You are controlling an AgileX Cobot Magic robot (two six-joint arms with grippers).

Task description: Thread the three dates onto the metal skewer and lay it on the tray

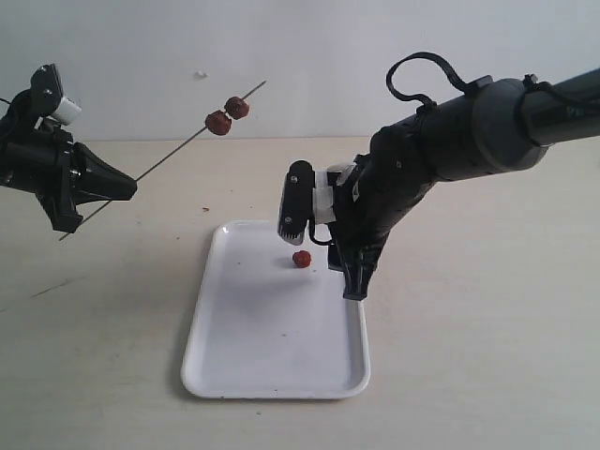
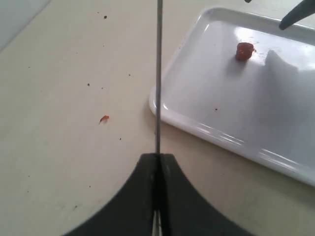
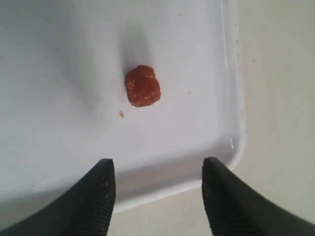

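Note:
My left gripper point(image 1: 127, 188) is shut on the thin metal skewer point(image 1: 178, 151), holding it slanted up above the table at the left. Two dates point(image 1: 227, 115) sit threaded near its upper tip. The third date point(image 1: 301, 259) lies alone on the white tray point(image 1: 239, 366), near its far end; it also shows in the wrist views point(image 2: 244, 50) point(image 3: 142, 86). My right gripper point(image 3: 158, 169) hangs open over the tray's far right corner, with nothing between its fingers and the date a little ahead of them. In the left wrist view the skewer point(image 2: 158, 73) runs straight out from the shut jaws.
The tray rests on a pale beige tabletop point(image 1: 487, 356) before a white wall. A small reddish crumb point(image 2: 104, 118) and dark specks lie on the table left of the tray. The right arm point(image 1: 450, 150) reaches in from the upper right.

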